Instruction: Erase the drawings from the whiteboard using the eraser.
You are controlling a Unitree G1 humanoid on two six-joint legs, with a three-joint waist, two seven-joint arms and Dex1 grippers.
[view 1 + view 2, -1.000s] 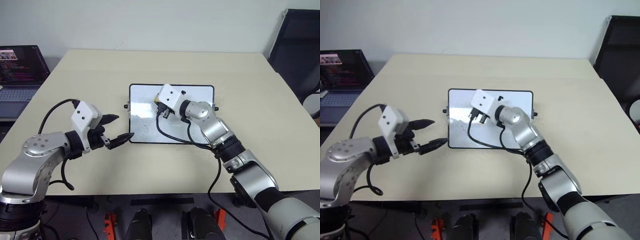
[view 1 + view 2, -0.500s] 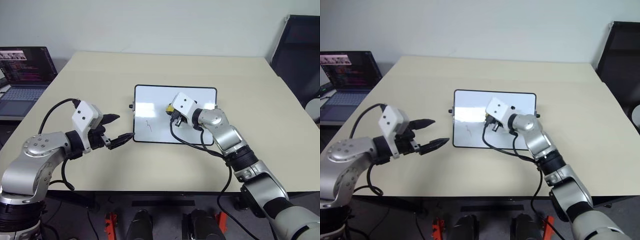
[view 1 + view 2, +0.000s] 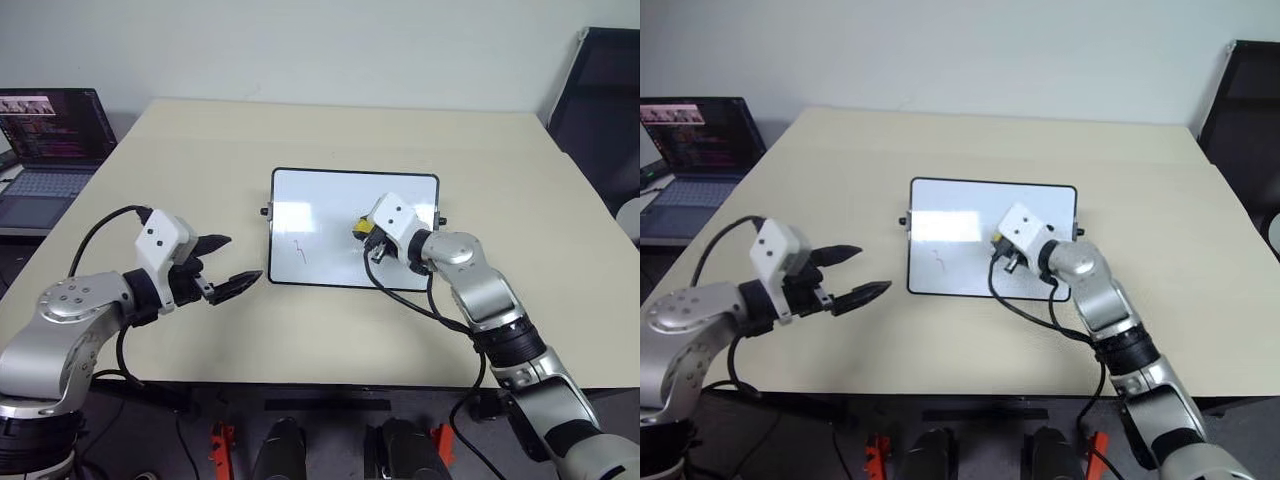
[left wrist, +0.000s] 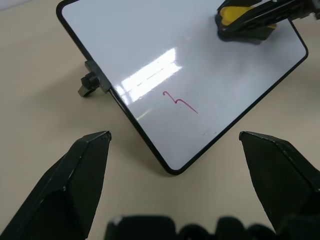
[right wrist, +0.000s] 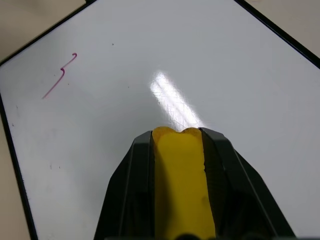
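Observation:
The whiteboard (image 3: 320, 205) lies flat at the middle of the beige table. One thin reddish scribble of the drawings (image 3: 299, 250) sits on its left part, also seen as the drawing (image 4: 180, 102) and the drawing (image 5: 60, 75). My right gripper (image 3: 366, 236) is shut on the yellow eraser (image 3: 361, 227), low over the board's right half; the eraser (image 5: 182, 185) shows between its black fingers (image 5: 135, 175). My left gripper (image 3: 243, 258) hovers open off the board's front left corner, with nothing between its fingers.
An open laptop (image 3: 50, 130) stands on a side surface to the left. A black chair (image 3: 600, 110) is at the far right. A black cable (image 3: 400, 295) from my right wrist hangs over the board's near edge. Bare tabletop surrounds the board.
My right gripper has carried the eraser rightward across the board, from its upper middle to its right half. The head views have shifted a little. The left gripper has stayed put.

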